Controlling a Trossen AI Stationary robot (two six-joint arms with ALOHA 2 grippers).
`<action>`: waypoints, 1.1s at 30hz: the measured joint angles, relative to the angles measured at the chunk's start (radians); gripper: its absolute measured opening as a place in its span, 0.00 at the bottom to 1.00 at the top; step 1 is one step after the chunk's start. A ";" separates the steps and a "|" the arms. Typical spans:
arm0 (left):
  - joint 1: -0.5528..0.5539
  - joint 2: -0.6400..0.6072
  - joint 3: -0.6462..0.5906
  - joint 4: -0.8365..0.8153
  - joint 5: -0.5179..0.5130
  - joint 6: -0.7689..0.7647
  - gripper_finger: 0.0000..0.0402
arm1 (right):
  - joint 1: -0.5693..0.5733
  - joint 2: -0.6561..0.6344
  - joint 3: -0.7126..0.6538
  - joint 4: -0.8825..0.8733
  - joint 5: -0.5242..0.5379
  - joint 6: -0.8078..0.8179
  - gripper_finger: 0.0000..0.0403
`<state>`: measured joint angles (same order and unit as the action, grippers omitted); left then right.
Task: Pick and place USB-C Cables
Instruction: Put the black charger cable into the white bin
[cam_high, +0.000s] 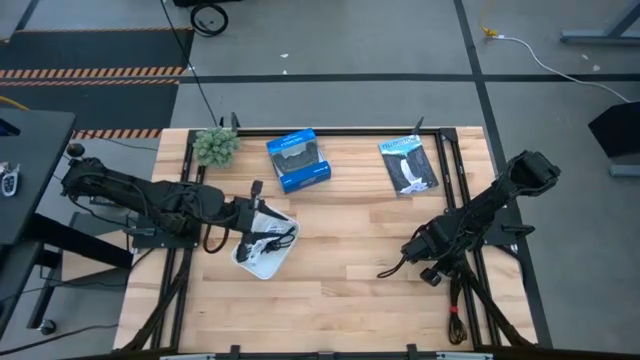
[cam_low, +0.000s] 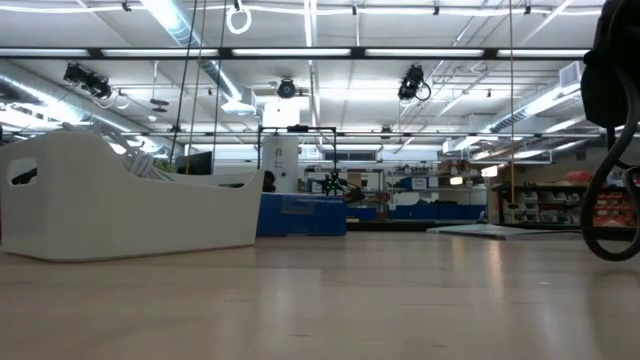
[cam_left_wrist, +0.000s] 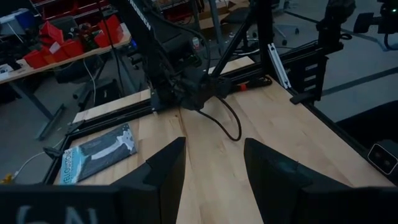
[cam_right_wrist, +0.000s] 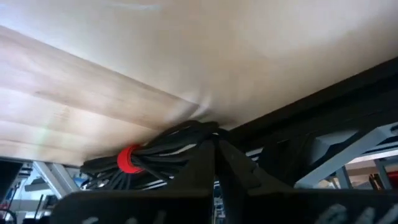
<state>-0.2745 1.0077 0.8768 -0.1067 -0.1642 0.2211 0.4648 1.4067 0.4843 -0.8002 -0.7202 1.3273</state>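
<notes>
A black USB-C cable bundle with a red tie (cam_right_wrist: 129, 159) lies on the table by my shut right gripper (cam_right_wrist: 214, 149), which is low over the table's right half (cam_high: 405, 264). The right arm's own cable loop shows in the high view (cam_high: 386, 271) and in the left wrist view (cam_left_wrist: 233, 124). My left gripper (cam_left_wrist: 214, 168) is open and hovers over the white bin (cam_high: 272, 262), touching nothing. Black and white cables (cam_high: 262, 240) lie inside the bin. In the low view the bin (cam_low: 130, 195) stands on the left. My right gripper does not yet hold the black bundle between its two fingers; it is at the strands (cam_right_wrist: 186, 138) just beside the red tie. The bundle lies in front of the fingers. A loose loop (cam_left_wrist: 235, 130) of the arm's own cable hangs below the gripper toward the table; I cannot tell whether it touches the wood.
A blue box (cam_high: 298, 160) and a flat black packet with white print (cam_high: 408, 165) lie near the far edge, and a small green plant (cam_high: 215, 145) stands at the far left corner. Bare wood (cam_high: 340, 290) stretches between the bin and the right arm.
</notes>
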 joint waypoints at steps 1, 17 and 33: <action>0.000 0.000 0.000 0.000 0.000 0.000 0.43 | 0.000 0.000 0.000 0.010 -0.005 0.000 0.03; 0.000 0.000 0.000 -0.001 0.000 -0.001 0.43 | -0.001 0.000 0.300 0.071 0.209 -0.058 0.01; 0.003 0.137 0.002 0.202 -0.019 -0.079 0.44 | 0.013 0.000 0.690 -0.297 0.645 -0.343 0.01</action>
<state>-0.2718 1.1444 0.8787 0.0955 -0.1831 0.1417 0.4783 1.4071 1.1747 -1.0972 -0.0754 0.9839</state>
